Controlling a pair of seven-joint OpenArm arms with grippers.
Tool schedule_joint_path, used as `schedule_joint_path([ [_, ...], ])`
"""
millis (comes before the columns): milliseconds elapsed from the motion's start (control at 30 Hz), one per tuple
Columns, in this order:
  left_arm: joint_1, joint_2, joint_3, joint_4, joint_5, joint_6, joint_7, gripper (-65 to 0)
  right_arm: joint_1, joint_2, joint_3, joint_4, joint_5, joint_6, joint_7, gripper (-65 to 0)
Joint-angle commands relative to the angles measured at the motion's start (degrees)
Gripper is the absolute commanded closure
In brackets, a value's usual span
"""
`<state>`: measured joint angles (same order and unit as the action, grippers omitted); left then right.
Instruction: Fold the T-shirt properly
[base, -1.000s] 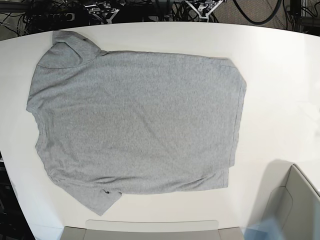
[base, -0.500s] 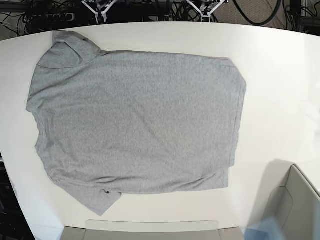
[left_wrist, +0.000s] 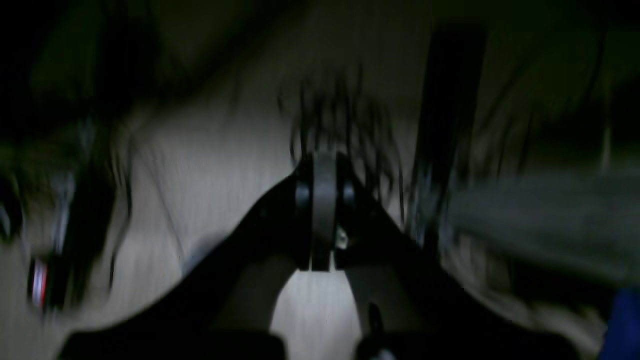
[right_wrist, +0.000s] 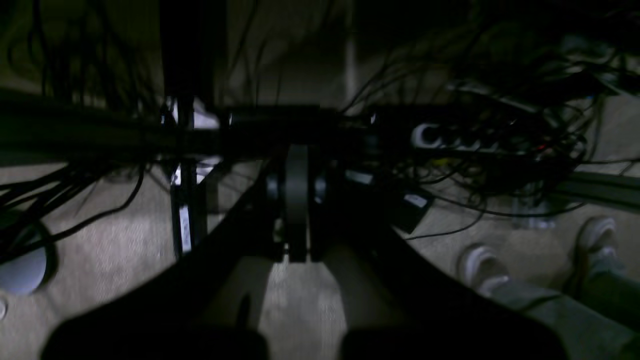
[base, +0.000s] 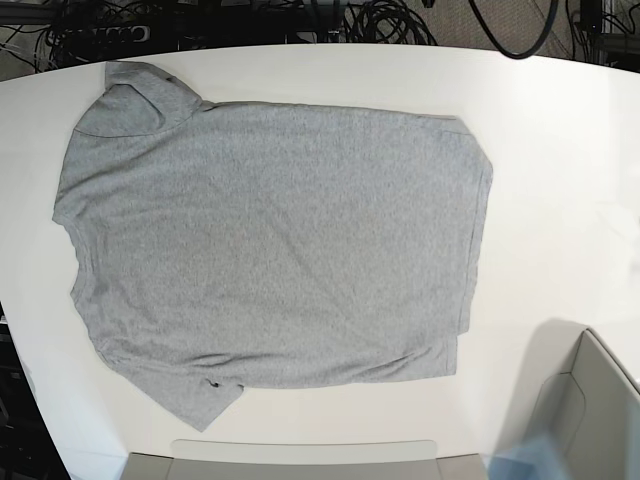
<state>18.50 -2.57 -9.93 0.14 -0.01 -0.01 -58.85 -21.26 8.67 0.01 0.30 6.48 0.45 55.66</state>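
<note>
A: The white counter (base: 560, 150) is taking up nearly the whole base view, with a tangle of black cables (base: 380, 20) lying beyond its far edge at twelve o'clock.

B: And the T-shirt (base: 270, 260)?

A: It is lying flat and spread out on the counter, plain grey side showing, filling the centre and reaching toward nine o'clock. One sleeve is pointing to about eleven o'clock, the other to about seven. The straight hem is facing three o'clock. No fold is showing across the body, so I am judging the task as barely begun.

B: Why is it spread like that?

A: My guess is that an open, smooth cloth is giving clear edges to pick up. The lower hem corner near five o'clock is looking slightly doubled under.

B: Where are the arms?

A: Neither is appearing in the base view. The left pincer (left_wrist: 322, 212) is pressed together and pinching nothing; its camera is blurred, showing dim floor and cables. The right pincer (right_wrist: 296, 217) is also pressed together and empty, looking at floor, cables and a pair of shoes (right_wrist: 530, 260) at four o'clock.

B: So both are clear of the cloth?

A: That is how I am reading it. A grey bin (base: 585, 410) is sitting at five o'clock, well apart from the shirt.
</note>
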Motion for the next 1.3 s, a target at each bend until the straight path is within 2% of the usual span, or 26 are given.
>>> schedule_joint_path([
  [0,2.2,-0.2,-0.13,-0.1,-0.12,0.14,-5.19,-0.4,-1.73,0.34,-0.05,-0.25,0.16,0.04,3.81,-0.1],
  [67,4.05,-0.2,-0.13,-0.1,-0.03,0.14,-13.28,-0.4,-3.14,0.34,-0.41,-0.25,0.07,0.04,9.53,-0.1],
  [133,5.19,0.15,-0.13,0.52,-0.03,0.14,-19.08,-0.4,-4.28,0.34,-0.23,0.89,-0.02,0.04,10.32,-0.1],
  [200,6.25,-0.03,-0.13,3.86,-0.03,0.14,-16.97,-0.4,-4.63,0.7,0.03,2.3,0.24,0.04,10.32,-0.1],
  [333,8.88,0.24,-0.13,9.4,-0.03,0.14,-18.03,-0.4,-8.68,0.7,-0.05,9.51,0.24,0.04,10.41,-0.1],
  [467,15.21,0.41,-0.13,21.97,-0.03,0.14,-17.94,-0.4,-16.94,1.14,0.03,26.03,0.24,0.04,10.41,-0.1],
  [633,24.27,2.44,-0.13,42.19,-0.03,0.14,-17.77,-0.4,-28.63,1.4,0.12,50.39,0.33,0.04,10.14,-0.1],
  [733,28.93,2.7,-0.04,52.56,0.05,0.14,-17.68,-1.0,-33.82,1.49,0.12,62.61,1.74,0.04,6.89,-0.1],
  [833,31.92,3.67,-0.31,60.91,0.05,0.14,-17.68,-5.3,-38.13,3.86,0.12,74.91,7.37,0.04,-0.14,-0.1],
  [900,33.15,4.02,-0.22,64.61,0.05,0.14,-17.68,-9.8,-40.5,6.76,0.12,82.56,12.73,0.04,-5.5,-0.1],
  [1033,33.59,4.63,-0.13,68.74,0.05,0.14,-17.77,-14.7,-44.55,12.92,0.38,93.2,21.26,0.04,-11.92,-1.1],
  [1133,33.59,4.63,-0.22,71.73,0.05,0.14,-17.59,-16.1,-47.97,16.96,2.67,98.56,27.85,0.04,-14.3,-8.2],
  [1267,33.67,4.63,-0.22,74.54,0.14,0.14,-15.57,-19.1,-50.0,18.28,6.45,101.02,37.08,0.04,-14.91,-23.1],
])
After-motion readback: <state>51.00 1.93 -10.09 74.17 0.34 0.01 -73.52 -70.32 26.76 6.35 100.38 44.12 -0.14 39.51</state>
